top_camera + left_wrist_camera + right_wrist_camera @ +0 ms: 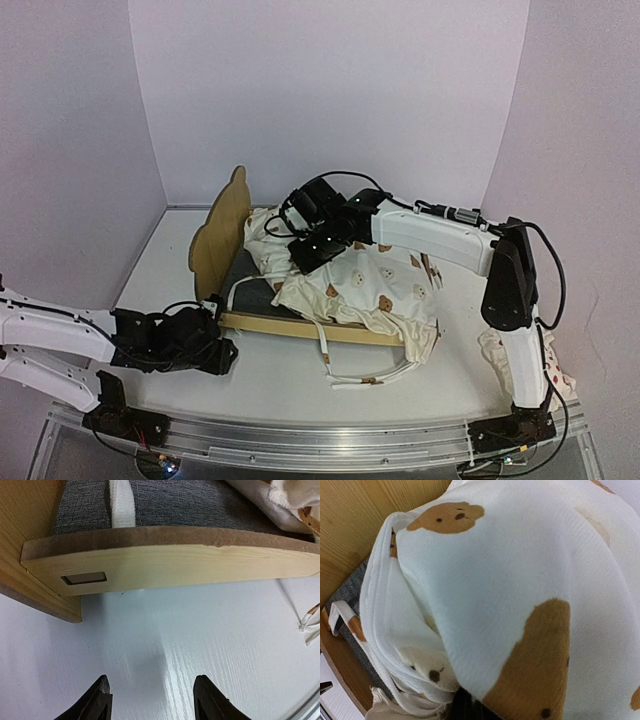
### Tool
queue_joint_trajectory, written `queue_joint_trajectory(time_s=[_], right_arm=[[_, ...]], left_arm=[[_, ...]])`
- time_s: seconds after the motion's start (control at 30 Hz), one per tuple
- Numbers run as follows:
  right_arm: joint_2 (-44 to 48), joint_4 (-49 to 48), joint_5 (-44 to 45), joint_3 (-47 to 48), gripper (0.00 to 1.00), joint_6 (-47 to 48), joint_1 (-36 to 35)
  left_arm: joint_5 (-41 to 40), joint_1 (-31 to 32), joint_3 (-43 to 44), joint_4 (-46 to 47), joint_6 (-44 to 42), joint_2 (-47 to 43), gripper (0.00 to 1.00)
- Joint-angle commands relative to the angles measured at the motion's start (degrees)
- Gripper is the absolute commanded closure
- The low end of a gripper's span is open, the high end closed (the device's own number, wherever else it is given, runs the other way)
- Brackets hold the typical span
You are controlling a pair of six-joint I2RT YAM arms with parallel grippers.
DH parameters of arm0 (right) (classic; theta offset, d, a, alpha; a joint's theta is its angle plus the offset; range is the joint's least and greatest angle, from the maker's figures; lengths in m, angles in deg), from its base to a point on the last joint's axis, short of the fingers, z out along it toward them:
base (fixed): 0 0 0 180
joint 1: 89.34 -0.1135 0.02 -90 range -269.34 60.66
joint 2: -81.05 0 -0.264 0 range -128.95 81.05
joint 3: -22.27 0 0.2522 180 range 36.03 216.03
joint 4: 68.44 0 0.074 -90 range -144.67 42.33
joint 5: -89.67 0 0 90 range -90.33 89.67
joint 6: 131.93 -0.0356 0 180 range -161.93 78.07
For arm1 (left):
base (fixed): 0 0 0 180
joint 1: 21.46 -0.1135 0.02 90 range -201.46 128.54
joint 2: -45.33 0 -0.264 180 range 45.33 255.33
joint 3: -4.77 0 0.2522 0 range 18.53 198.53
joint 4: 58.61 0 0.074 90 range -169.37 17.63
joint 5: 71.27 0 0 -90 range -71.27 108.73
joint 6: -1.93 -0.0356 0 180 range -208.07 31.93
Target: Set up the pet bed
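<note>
L gripper (151, 685) released, jaws apart, close to pet bed (175, 567) side rail, R gripper (312, 252) clenched on bear-print cushion (520, 580) atop bed

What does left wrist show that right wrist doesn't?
Only left wrist: the open left hand with nothing between its fingers, the bare white table, and the pet bed seen along its side rail, with a rectangular slot near the corner.
Only right wrist: the bear-print cushion bunched up close, filling most of the view and hiding that arm's own fingers.
Both: the bed's plywood, its dark grey felt base and some cream cushion fabric.
</note>
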Motion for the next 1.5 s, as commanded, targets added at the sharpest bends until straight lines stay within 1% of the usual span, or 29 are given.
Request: queue_joint_trajectory(time_s=[0.0, 0.1, 0.23, 0.3, 0.4, 0.5, 0.6, 0.7, 0.9, 1.0, 1.1, 1.23, 1.27, 1.37, 1.47], right_arm=[[0.51, 1.49, 0.06, -0.92, 1.0, -1.31, 0.78], [0.74, 1.49, -0.21, -1.31, 1.0, -1.39, 0.72], [0.89, 1.5, -0.63, -1.81, 1.0, -1.63, 0.74], [1.11, 1.45, -0.94, -2.33, 1.0, -1.71, 0.76], [1.32, 1.43, -1.07, -2.95, 1.0, -1.72, 0.73], [1.4, 1.43, -1.43, -3.29, 1.0, -1.8, 0.74], [1.42, 1.43, -1.73, -3.29, 1.0, -1.97, 0.74], [1.46, 1.43, -1.91, -3.33, 1.0, -2.05, 0.72], [1.54, 1.39, -1.92, -3.83, 1.0, -1.98, 0.72], [1.41, 1.35, -1.99, -3.83, 1.0, -1.88, 0.72], [1.11, 1.34, -2.16, -3.68, 1.0, -1.8, 0.73], [0.66, 1.33, -2.33, -3.42, 1.0, -1.56, 0.72], [0.6, 1.34, -2.3, -3.41, 1.0, -1.54, 0.72], [0.31, 1.31, -2.35, -3.32, 1.0, -1.39, 0.73], [0.31, 1.33, -2.34, -3.16, 1.0, -1.28, 0.73]], left_arm=[[-12.34, 4.22, -5.23, 16.96, 2.65, 1.48, 0.45], [-19.71, 7.63, -6.86, 24.57, 1.73, 6.23, 0.49], [-26.18, 8.67, -7.18, 28.79, 3.44, 14.13, 0.51], [-27.41, 8.7, -7.52, 31.11, 3.61, 17.08, 0.51], [-28.27, 8.65, -8.94, 37.91, 1.34, 19.8, 0.52], [-29.26, 8.63, -8.2, 41.11, 0.15, 23.56, 0.53], [-28.09, 8.02, -7.63, 46.06, -2.16, 27.72, 0.53], [-27.23, 6.63, -6.32, 47.25, -2.73, 30.95, 0.54], [-24.83, 3.18, -7.28, 55.25, -6.43, 33.51, 0.56], [-22.41, 1.63, -10.05, 65.95, -11.02, 35.41, 0.55], [-20.29, -0.34, -10.13, 69.21, -12.34, 38.36, 0.55], [-16.38, -2.14, -11.79, 80.31, -14.38, 44.27, 0.56], [-16.41, -2.32, -11.61, 81.82, -14.53, 45.61, 0.56], [-17.05, -2.59, -10.77, 83.2, -14.31, 48.47, 0.59], [-18.25, -2.78, -10.23, 83.53, -14.25, 49.72, 0.64]])
